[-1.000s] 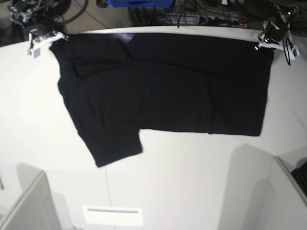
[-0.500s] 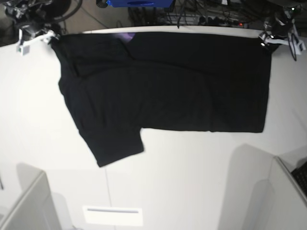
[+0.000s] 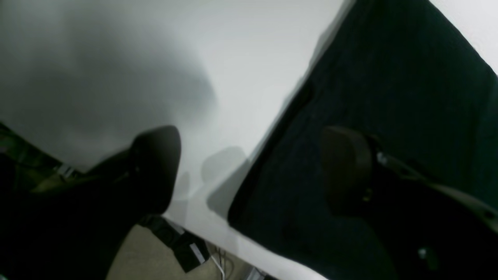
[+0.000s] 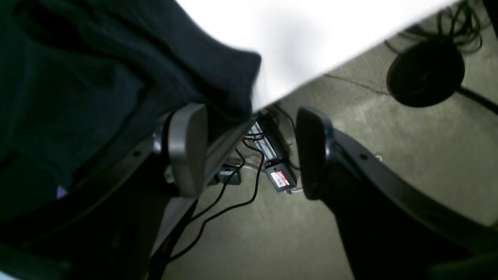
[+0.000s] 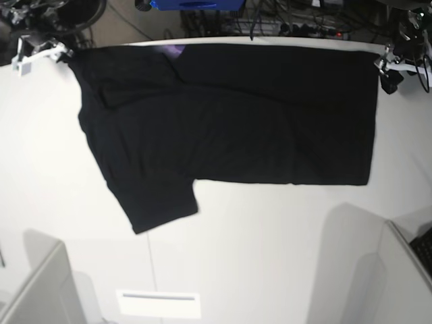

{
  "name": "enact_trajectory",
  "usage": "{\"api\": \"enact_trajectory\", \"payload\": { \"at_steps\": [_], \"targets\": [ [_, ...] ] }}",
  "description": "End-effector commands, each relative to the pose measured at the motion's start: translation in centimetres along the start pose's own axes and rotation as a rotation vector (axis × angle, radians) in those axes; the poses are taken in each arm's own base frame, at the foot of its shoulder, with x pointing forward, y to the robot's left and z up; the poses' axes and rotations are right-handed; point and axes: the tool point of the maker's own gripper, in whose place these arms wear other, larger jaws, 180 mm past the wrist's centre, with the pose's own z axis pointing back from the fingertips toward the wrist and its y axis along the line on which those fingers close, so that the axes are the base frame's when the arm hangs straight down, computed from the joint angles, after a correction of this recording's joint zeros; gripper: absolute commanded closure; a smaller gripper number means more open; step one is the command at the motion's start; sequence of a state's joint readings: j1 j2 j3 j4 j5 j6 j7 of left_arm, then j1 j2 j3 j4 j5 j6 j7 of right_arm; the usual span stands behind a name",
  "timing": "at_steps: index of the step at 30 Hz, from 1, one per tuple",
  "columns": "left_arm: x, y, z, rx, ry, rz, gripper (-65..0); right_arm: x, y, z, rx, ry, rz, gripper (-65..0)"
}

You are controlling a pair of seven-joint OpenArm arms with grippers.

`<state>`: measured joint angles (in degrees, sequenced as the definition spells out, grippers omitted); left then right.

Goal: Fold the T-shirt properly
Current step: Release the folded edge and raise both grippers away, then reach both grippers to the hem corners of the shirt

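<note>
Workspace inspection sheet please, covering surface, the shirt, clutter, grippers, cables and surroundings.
Surface: white table, mostly bare.
Job's things: black T-shirt lying flat along the far edge, one sleeve pointing toward the camera, purple patch at the far edge.
Clutter: nothing seen on the table.
Grippers: left gripper open, over the shirt's corner; right gripper open, over the opposite corner, holding nothing.
Cables: black cables and power strip on the floor.
Surroundings: carpet, blue bin.
</note>
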<state>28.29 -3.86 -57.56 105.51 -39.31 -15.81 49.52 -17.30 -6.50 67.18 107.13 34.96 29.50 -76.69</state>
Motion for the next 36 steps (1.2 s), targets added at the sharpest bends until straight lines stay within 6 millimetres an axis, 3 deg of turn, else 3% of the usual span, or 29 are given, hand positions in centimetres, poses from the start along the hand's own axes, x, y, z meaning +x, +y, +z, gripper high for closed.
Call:
{"api": "enact_trajectory", "payload": {
  "at_steps": [1, 3, 5, 7, 10, 11, 17, 24, 29, 36],
  "targets": [
    [1.1, -0.1, 0.4, -0.005, -0.036, -0.015, -53.2, 1.5, -0.2, 0.6, -0.004, -0.059, 0.01, -33.5],
    [1.1, -0.1, 0.4, -0.005, -0.036, -0.015, -52.8, 2.3, -0.3, 0.7, -0.01, -0.095, 0.008, -33.5],
    [1.2, -0.1, 0.4, -0.005, -0.037, -0.018, -47.4, 3.8, 0.0, 0.8, -0.003, -0.16, 0.001, -33.5],
    [1.3, -0.1, 0.4, -0.005, -0.04, -0.017, -33.6, 6.7, 0.3, 1.1, 0.004, -0.248, 0.022, -33.8],
    [1.8, -0.2, 0.2, -0.009, -0.051, -0.023, -3.1, 10.8, 3.3, -0.5, 0.089, -0.273, 0.115, -33.5],
    [2.3, -0.4, 0.1, -0.013, -0.061, -0.026, 0.0, 12.0, 4.5, -1.3, 0.124, -0.266, 0.148, -33.5],
    [3.8, -0.2, 0.1, -0.013, -0.08, -0.065, 0.0, 16.3, 12.2, -6.0, 0.316, -0.231, 0.255, -33.3],
    [8.8, -0.8, -0.2, -0.029, -0.153, -0.168, 0.0, 17.6, 19.2, -10.5, 0.354, -0.195, 0.462, -33.5],
    [9.5, -0.9, -0.3, -0.032, -0.157, -0.195, 0.0, 19.2, 20.7, -13.3, 0.324, -0.169, 0.469, -33.9],
    [9.2, -0.9, -0.3, -0.032, -0.15, -0.191, 0.0, 21.5, 22.0, -15.6, 0.3, -0.177, 0.461, -34.1]
  ]
}}
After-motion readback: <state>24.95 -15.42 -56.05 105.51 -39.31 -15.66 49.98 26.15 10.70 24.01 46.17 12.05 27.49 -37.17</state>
